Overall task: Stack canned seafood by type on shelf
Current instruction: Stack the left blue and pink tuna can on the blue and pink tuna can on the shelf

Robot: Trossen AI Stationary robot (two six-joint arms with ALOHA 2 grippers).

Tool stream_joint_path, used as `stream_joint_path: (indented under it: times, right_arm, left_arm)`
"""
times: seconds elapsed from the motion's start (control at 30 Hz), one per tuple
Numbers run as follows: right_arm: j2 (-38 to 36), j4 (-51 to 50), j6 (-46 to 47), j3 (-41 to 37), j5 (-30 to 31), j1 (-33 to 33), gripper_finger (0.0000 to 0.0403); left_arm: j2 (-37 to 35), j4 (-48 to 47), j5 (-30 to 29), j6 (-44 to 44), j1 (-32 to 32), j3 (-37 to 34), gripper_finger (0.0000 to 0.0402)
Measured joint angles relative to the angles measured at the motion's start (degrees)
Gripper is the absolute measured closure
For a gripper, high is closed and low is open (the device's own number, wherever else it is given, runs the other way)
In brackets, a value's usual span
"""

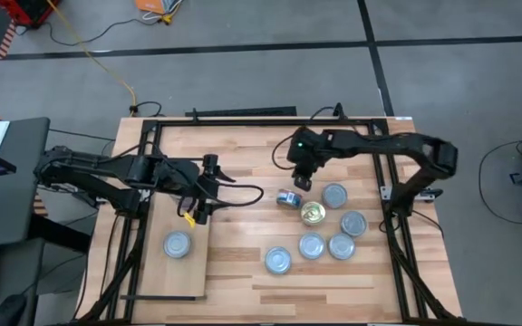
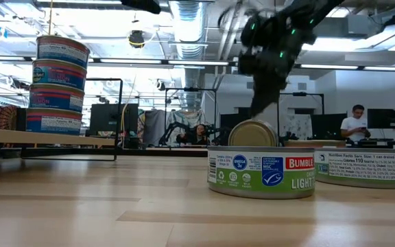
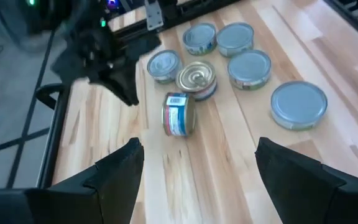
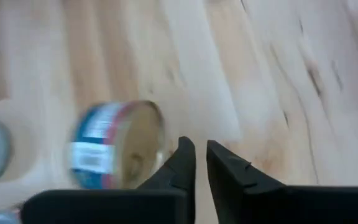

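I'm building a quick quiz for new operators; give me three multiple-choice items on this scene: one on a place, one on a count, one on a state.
1. Where is the stack of tins?
A. On the shelf
B. In the right claw
C. On the floor

2. How many tins lie flat in the loose group on the tabletop?
A. Two
B. Six
C. Nine

3. How does the blue-labelled tin near the right claw rest?
A. Flat, lid up
B. On its edge
C. Held in the air

Answers: 1 A, the low view shows it stacked on the raised board; 2 B, the high view shows six lids; 3 B, its label faces up and the shut claw holds nothing.
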Motion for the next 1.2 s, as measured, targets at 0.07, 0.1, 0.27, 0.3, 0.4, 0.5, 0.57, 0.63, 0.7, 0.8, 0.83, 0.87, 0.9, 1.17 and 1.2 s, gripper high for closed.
stream_joint_path:
  times: [0.07, 0.1, 0.27, 0.3, 0.4, 0.5, 0.57, 0.63, 0.7, 0.8, 0.83, 0.87, 0.9, 1.17, 1.2]
  right_arm:
    - [-2.9, 0.1, -0.4, -0.6, 0.0, 1.3, 0.0313]
    - [-4.1, -0.2, -0.5, -1.1, 0.0, 2.1, 0.0299]
    - [-8.4, 1.3, 3.8, -6.0, 2.4, 7.9, 0.0196]
    - [-8.6, 2.0, 5.3, -7.1, 4.1, 9.3, 0.0173]
    - [-8.5, 3.3, 8.7, -9.1, 8.8, 12.8, 0.0112]
    - [-8.2, 3.9, 11.6, -9.6, 15.8, 16.4, 0.0069]
    - [-7.8, 3.7, 12.2, -9.9, 21.5, 18.6, 0.0054]
    - [-7.4, 4.4, 12.3, -9.9, 23.9, 20.4, 0.0047]
    - [-7.4, 6.2, 12.5, -9.9, 24.2, 21.4, 0.0046]
    - [-7.4, 7.3, 13.8, -9.9, 24.2, 22.0, 0.0048]
    - [-7.4, 7.3, 14.1, -9.9, 24.2, 22.0, 0.0049]
    - [-7.4, 7.5, 14.4, -9.9, 24.3, 22.1, 0.005]
    - [-7.4, 7.7, 14.9, -9.9, 24.5, 22.4, 0.005]
    - [-7.8, 18.9, 16.4, -16.8, 32.8, 26.3, 0.0051]
    - [-7.8, 20.9, 17.0, -18.0, 33.4, 26.4, 0.0051]
  left_arm:
    - [-0.1, 0.1, 0.0, -0.8, 0.0, 0.0, 0.0107]
    - [-0.1, 0.1, 0.0, -1.2, 0.0, 0.0, 0.0107]
    - [0.2, 0.0, -1.3, -3.3, 0.0, 0.0, 0.0107]
    - [0.4, -0.1, -2.4, -3.2, 0.0, 0.0, 0.0107]
    - [0.9, 0.2, -5.4, -2.8, 0.0, 0.0, 0.0107]
    - [0.8, 0.7, -6.5, -2.8, 0.0, 0.0, 0.0107]
    - [0.8, 0.7, -6.7, -2.8, 0.0, 0.0, 0.0107]
    - [0.9, 0.6, -6.9, -2.8, 0.0, 0.0, 0.0107]
    - [0.8, 0.5, -7.1, -2.8, 0.0, 0.0, 0.0107]
    - [0.8, -0.1, -7.1, -2.9, 0.0, 0.0, 0.0107]
    - [0.8, -0.3, -7.1, -3.0, 0.0, 0.0, 0.0107]
    - [0.8, -0.4, -7.0, -3.3, -0.1, 0.0, 0.0107]
    - [0.8, -0.7, -7.1, -3.5, -0.1, 0.0, 0.0107]
    - [0.8, -3.8, -7.0, -5.5, -2.2, 0.0, 0.0107]
    - [0.8, -3.8, -7.1, -5.4, -2.6, 0.0, 0.0107]
